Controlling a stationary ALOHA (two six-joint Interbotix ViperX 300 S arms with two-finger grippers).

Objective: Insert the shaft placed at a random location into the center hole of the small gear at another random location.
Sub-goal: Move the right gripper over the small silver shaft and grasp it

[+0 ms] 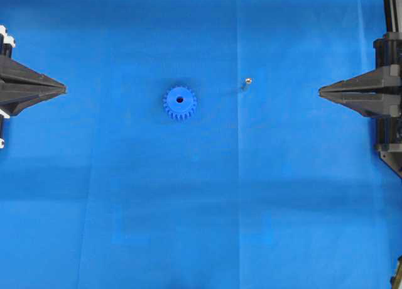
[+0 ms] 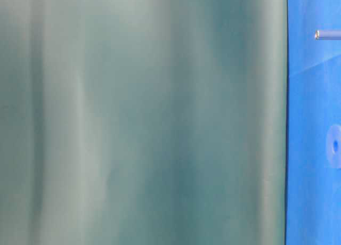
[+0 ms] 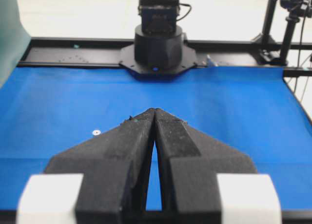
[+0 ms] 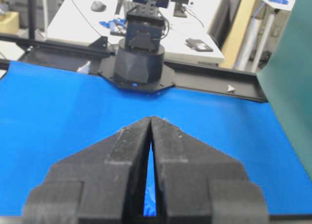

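Note:
The small gear (image 1: pixel 179 102), bright blue and toothed, lies flat on the blue mat left of the middle, with its dark center hole (image 1: pixel 179 100) facing up. The shaft (image 1: pixel 247 83), a tiny silvery pin, stands apart to the gear's right. My left gripper (image 1: pixel 65 88) is shut at the left edge, far from both. My right gripper (image 1: pixel 320 92) is shut at the right edge, with nothing in it. In the left wrist view the shaft (image 3: pixel 96 132) shows left of the shut left gripper (image 3: pixel 154 109), and the gear is hidden. The right gripper (image 4: pixel 150 118) hides both things.
A blue mat (image 1: pixel 201 207) covers the table. The table-level view is mostly a green backdrop (image 2: pixel 144 117), with the shaft (image 2: pixel 325 34) and a blurred gear (image 2: pixel 334 145) at its right edge. Each wrist view faces the other arm's black base (image 3: pixel 158 48) (image 4: pixel 139 63).

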